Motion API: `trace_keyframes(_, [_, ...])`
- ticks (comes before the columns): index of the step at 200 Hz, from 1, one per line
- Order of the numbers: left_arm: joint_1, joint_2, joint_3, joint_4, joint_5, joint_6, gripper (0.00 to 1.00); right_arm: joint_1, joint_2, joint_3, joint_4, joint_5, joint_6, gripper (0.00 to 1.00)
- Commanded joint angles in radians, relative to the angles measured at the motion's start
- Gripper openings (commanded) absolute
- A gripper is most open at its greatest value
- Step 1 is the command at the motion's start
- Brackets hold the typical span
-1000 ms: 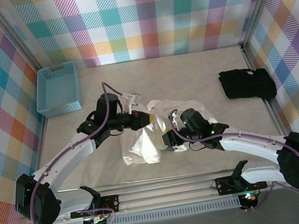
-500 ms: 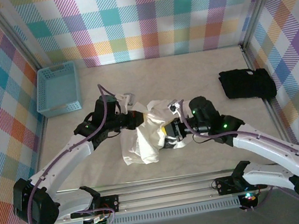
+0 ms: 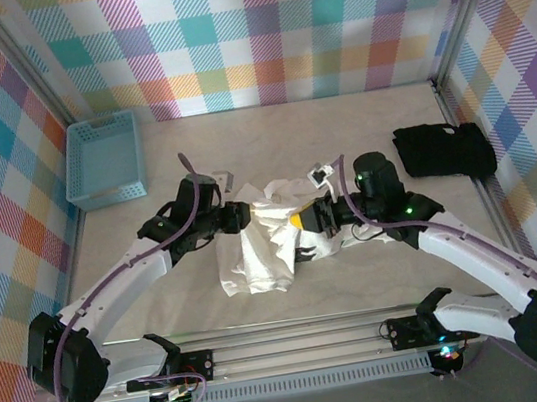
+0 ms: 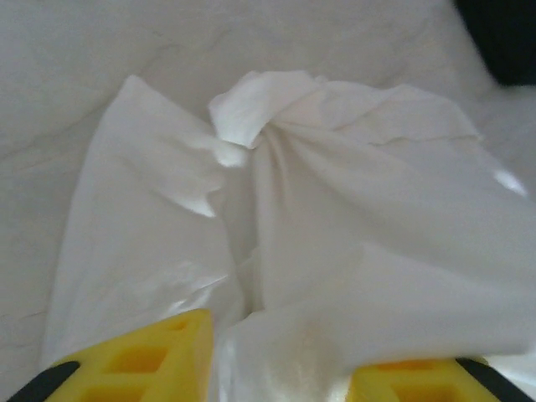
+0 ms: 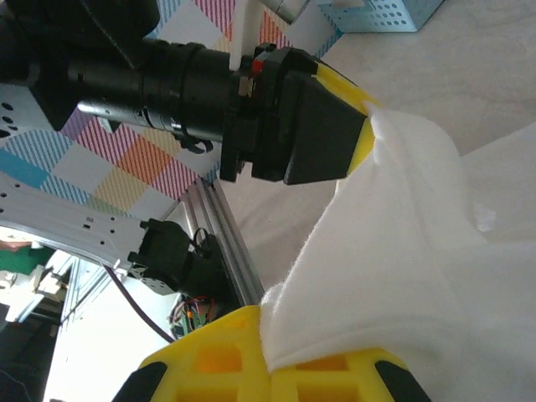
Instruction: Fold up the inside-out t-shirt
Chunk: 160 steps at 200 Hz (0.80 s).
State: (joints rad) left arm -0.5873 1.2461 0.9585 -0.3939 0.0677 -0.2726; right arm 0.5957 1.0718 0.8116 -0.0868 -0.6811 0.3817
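White t-shirt (image 3: 265, 257) is a crumpled, wrinkly heap in the middle of the worktop (image 3: 360, 137), a bit toward the near edge. Right pincer (image 5: 268, 368) is clamped tight on a fold of it. Left pincer (image 4: 280, 356) has its yellow fingers parted, cloth draped between them. A moment ago it was pinched shut. Right pincer has also risen higher above the worktop.

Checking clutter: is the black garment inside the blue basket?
No, the black garment lies far to the right of the blue basket.
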Motion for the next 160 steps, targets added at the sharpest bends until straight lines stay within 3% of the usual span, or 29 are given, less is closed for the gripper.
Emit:
trace_keyframes(1, [-0.055,-0.072,-0.026,-0.091,-0.163,-0.037,0.45,-0.004,0.030,-0.023,0.127,-0.047,0.062,0.00])
trace_keyframes(54, [-0.257,-0.153,-0.057,-0.229,-0.349,-0.227,0.51,-0.005,0.096,-0.021,0.211,-0.033,0.116,0.00])
trace_keyframes(68, [-0.294,-0.157,-0.064,-0.231,-0.358,-0.264,0.50,-0.005,0.109,-0.019,0.224,-0.028,0.126,0.00])
trace_keyframes(81, [-0.316,-0.157,-0.079,-0.177,-0.288,-0.283,0.49,-0.005,0.116,-0.018,0.233,-0.029,0.129,0.00])
trace_keyframes(101, [-0.324,-0.136,-0.126,-0.044,-0.173,-0.328,0.46,-0.005,0.117,-0.019,0.234,-0.019,0.130,0.00])
trace_keyframes(120, [-0.318,-0.101,-0.147,0.055,-0.155,-0.356,0.45,-0.005,0.115,-0.026,0.239,-0.016,0.130,0.00])
trace_keyframes(160, [-0.196,-0.026,-0.216,0.292,-0.069,-0.431,0.47,-0.005,0.095,-0.047,0.243,-0.011,0.136,0.00])
